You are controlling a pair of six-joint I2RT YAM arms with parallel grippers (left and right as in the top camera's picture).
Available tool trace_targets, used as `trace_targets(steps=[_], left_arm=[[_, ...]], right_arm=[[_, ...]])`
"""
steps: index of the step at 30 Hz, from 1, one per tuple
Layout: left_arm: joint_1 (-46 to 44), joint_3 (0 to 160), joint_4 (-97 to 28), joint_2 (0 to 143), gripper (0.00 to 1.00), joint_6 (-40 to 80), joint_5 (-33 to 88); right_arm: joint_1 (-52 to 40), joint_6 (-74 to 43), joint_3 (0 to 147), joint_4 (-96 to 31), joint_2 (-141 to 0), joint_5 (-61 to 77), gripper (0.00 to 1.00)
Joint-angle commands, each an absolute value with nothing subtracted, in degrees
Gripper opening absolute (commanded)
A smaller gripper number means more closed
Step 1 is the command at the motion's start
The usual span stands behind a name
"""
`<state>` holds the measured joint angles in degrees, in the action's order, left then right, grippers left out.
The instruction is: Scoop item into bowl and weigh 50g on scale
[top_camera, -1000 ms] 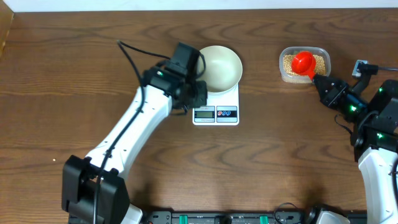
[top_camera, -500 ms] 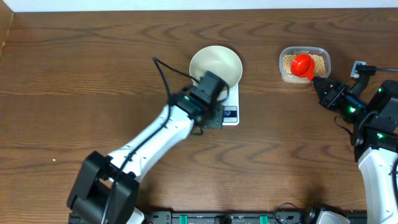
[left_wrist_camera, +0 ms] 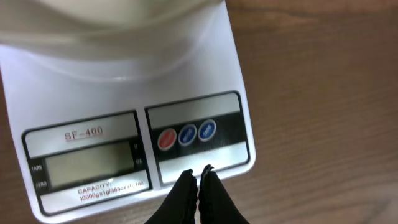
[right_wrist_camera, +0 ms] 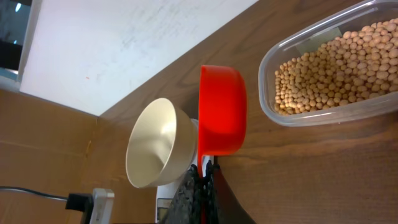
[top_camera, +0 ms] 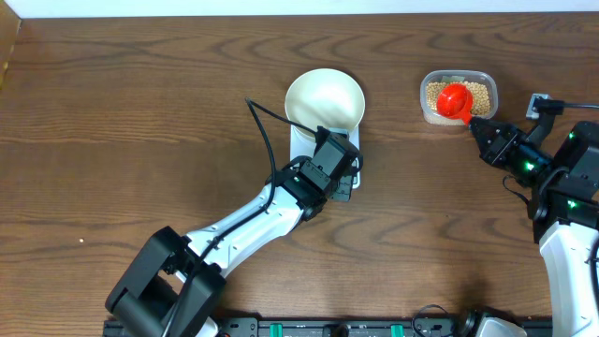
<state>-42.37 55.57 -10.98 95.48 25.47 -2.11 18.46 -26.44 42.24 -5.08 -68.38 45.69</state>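
Left end effector (left_wrist_camera: 199, 176), fingers pinched together and empty, is poised at the front of the scale (left_wrist_camera: 205, 81) below its buttons (left_wrist_camera: 187, 135), where an off-centre press could shove the scale and the empty white bowl (top_camera: 324, 98) resting on it, while the right end effector (right_wrist_camera: 203, 174) is clamped on a red scoop (right_wrist_camera: 222, 111) by the soybeans (right_wrist_camera: 336, 68) in their clear tub (right_wrist_camera: 267, 87).

Bowl (top_camera: 324, 98) on scale (left_wrist_camera: 134, 146), container (top_camera: 426, 94) (beans (top_camera: 479, 94) inside) well to the right
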Motion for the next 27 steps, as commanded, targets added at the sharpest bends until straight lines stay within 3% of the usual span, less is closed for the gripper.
trace_targets(steps=[1,27], left_arm=[[-42.1,54.8,-9.4,97.9,0.07,25.6,-5.3],[-38.9,54.8,-4.6,102.8,0.07,20.1,-5.6]], right_arm=[[18.9,-25.2,43.1,-5.2,-67.5,46.6,0.01],[18.9,-25.0,43.1,-6.7,-67.5,46.7,0.01]])
